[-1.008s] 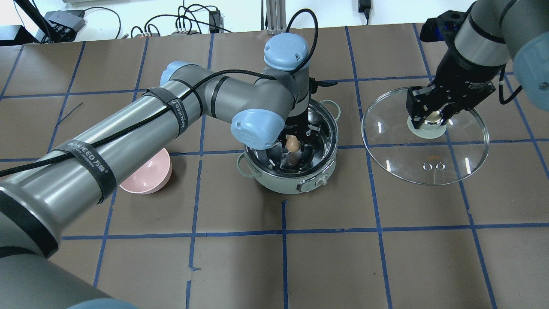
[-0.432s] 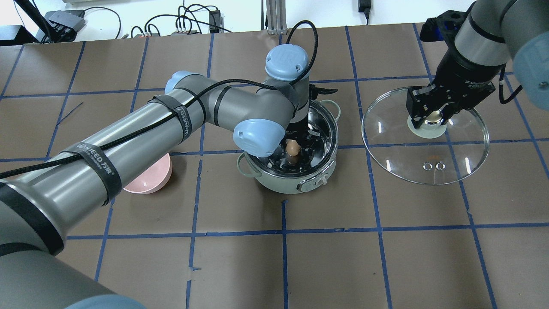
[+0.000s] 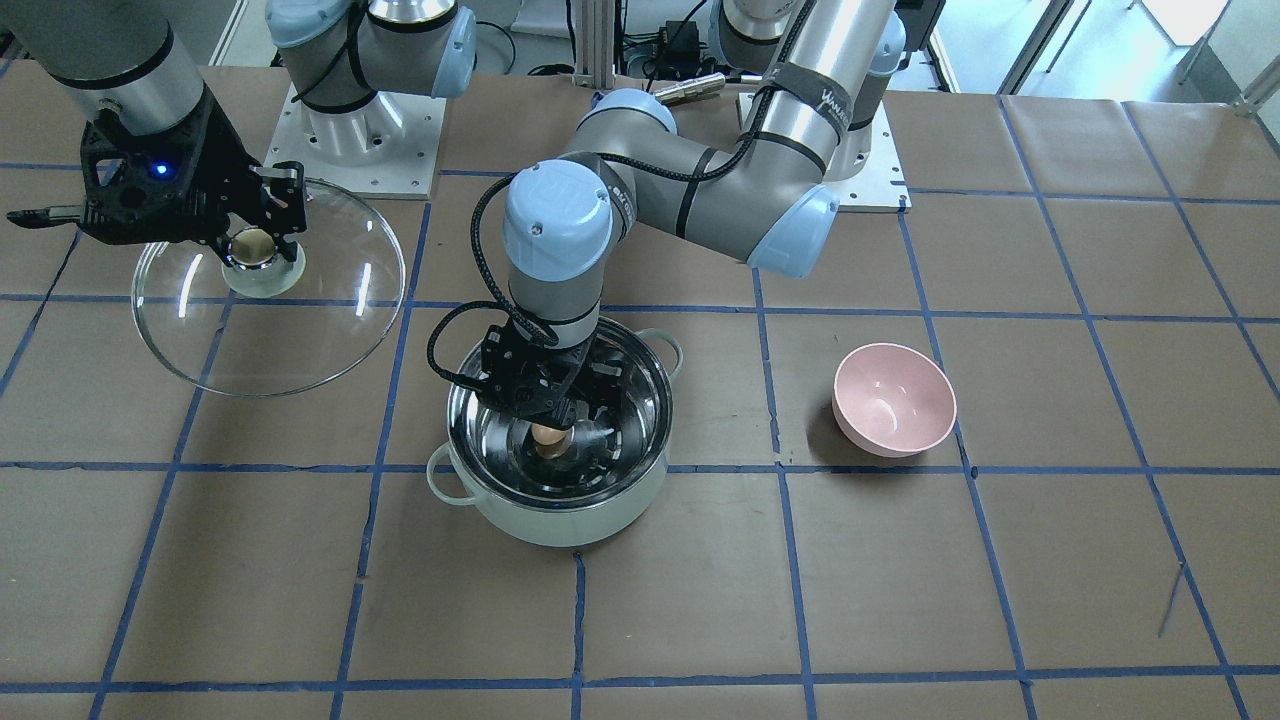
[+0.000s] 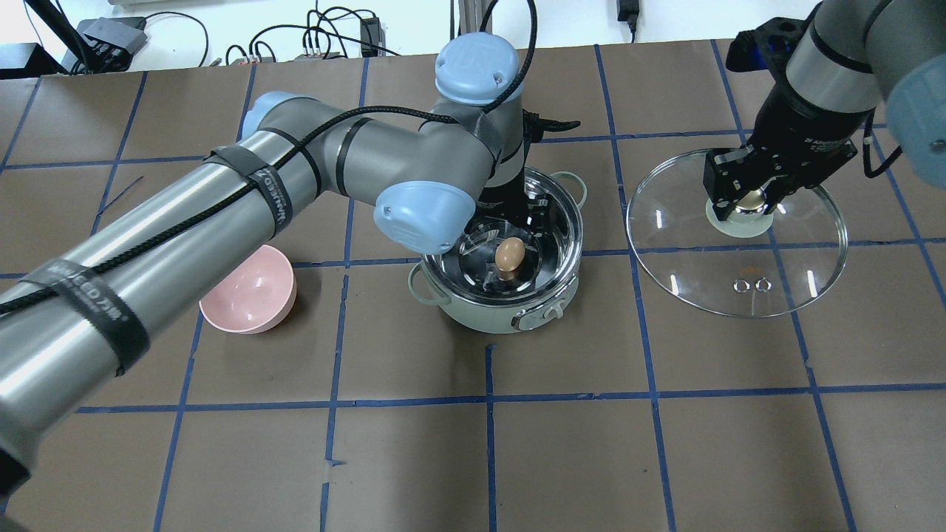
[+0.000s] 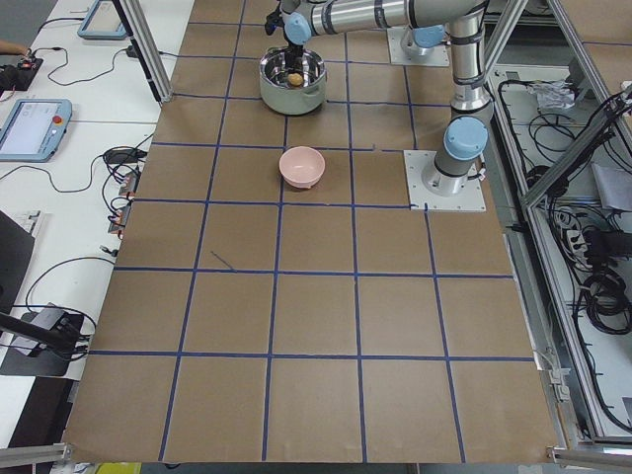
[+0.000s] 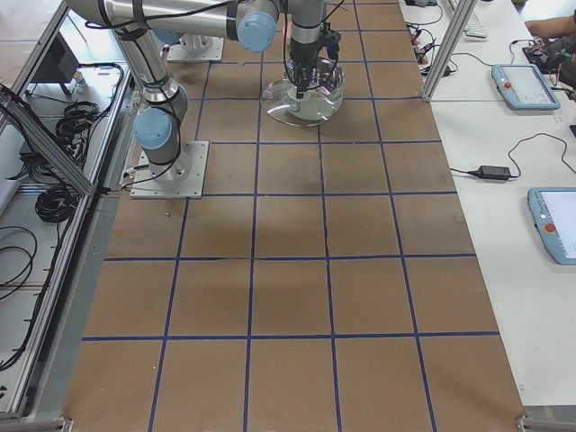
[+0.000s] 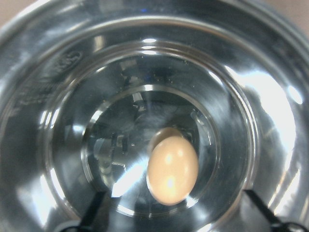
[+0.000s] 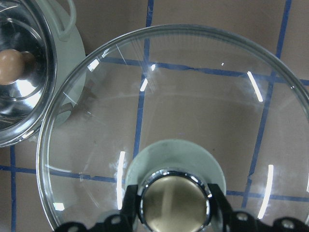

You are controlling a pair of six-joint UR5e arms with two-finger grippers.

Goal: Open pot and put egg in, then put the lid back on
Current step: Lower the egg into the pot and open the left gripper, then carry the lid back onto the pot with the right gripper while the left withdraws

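The mint-green pot (image 4: 480, 314) stands uncovered at mid-table, also in the front view (image 3: 560, 525). The tan egg (image 4: 510, 255) lies free on its steel bottom, as the left wrist view (image 7: 172, 168) shows. My left gripper (image 4: 526, 220) is open and empty above the pot, its fingertips (image 7: 94, 212) wide apart on either side of the egg. My right gripper (image 4: 746, 201) is shut on the gold-topped knob (image 8: 175, 203) of the glass lid (image 4: 739, 273). It holds the lid slightly tilted, to the right of the pot.
A pink bowl (image 4: 247, 288) stands on the table left of the pot, and in the front view (image 3: 893, 412) on the right. Brown paper with blue tape lines covers the table. Cables and boxes lie along the far edge.
My left gripper has opened, let go of the egg and risen out of the pot; the egg now lies on the pot's bottom. The right gripper and lid have barely moved.
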